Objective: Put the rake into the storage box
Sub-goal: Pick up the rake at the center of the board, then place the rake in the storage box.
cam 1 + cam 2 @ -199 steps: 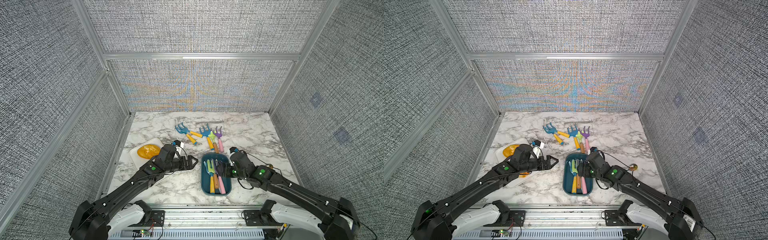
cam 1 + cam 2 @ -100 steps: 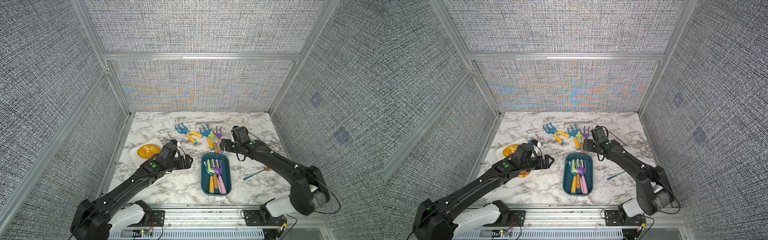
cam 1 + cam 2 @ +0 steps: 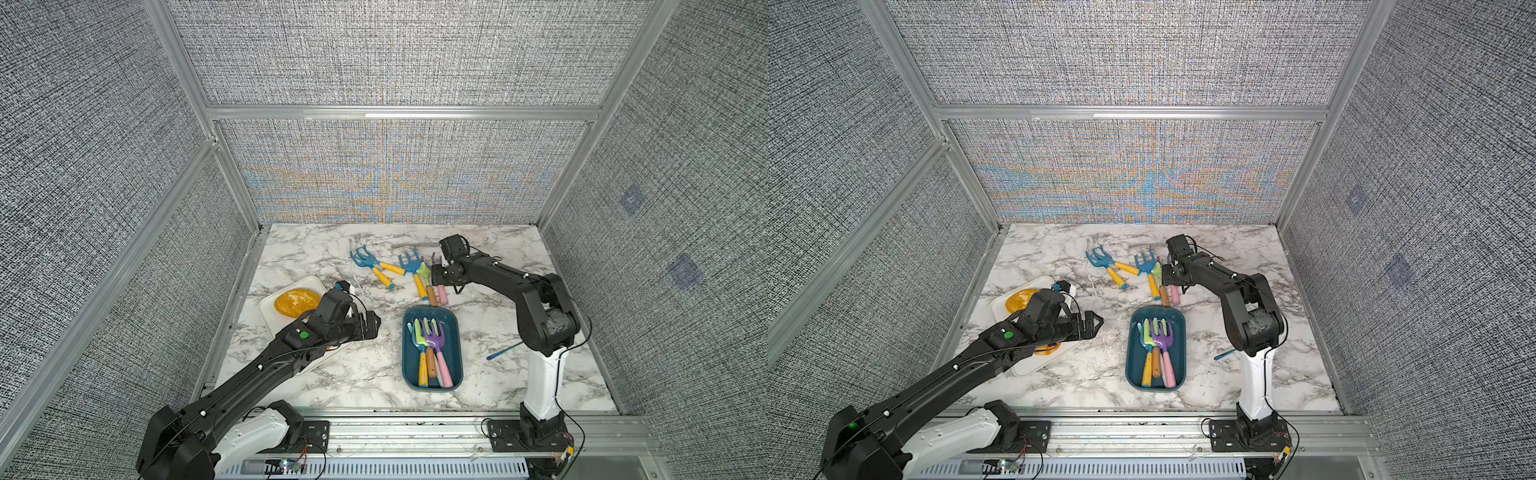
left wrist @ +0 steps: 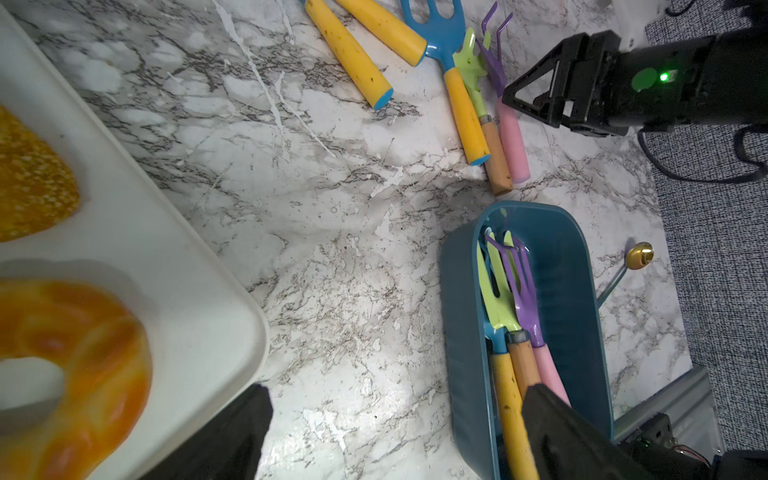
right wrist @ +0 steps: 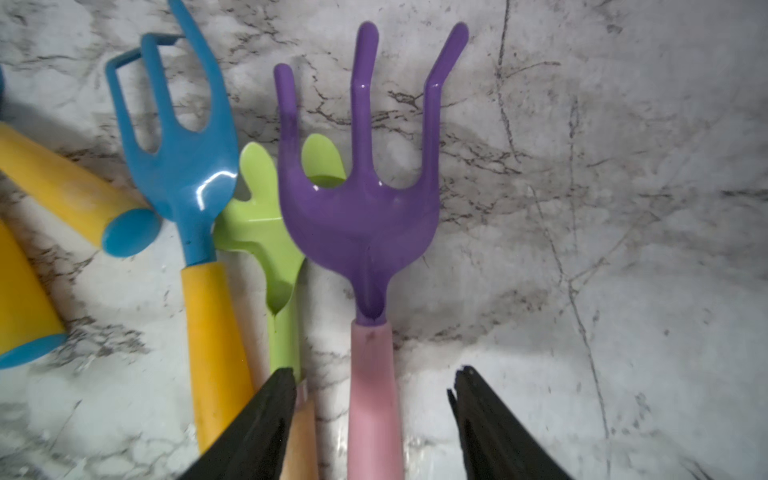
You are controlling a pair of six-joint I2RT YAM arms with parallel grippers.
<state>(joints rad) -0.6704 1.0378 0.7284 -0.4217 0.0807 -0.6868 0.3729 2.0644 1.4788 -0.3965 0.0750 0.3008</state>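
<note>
Right gripper (image 5: 376,372) is held jaws apart, left gripper (image 3: 374,326) spread wide over the marble table (image 3: 332,374) by the white tray (image 3: 299,283). Three rakes (image 3: 430,345) are tucked in the storage box (image 3: 454,332); just past it the purple rake (image 5: 361,208) is straddled, untouched, by the right gripper.

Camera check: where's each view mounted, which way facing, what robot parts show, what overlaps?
Top views: stereo pair high at the front, facing down and back over the table; both arms, left gripper, right gripper show.
Left wrist: on the left arm, facing down at storage box and white tray; own fingertips, right gripper show.
Right wrist: close above the loose purple rake, handle between own open fingers.
Shared: both wrist views show the loose purple rake.
</note>
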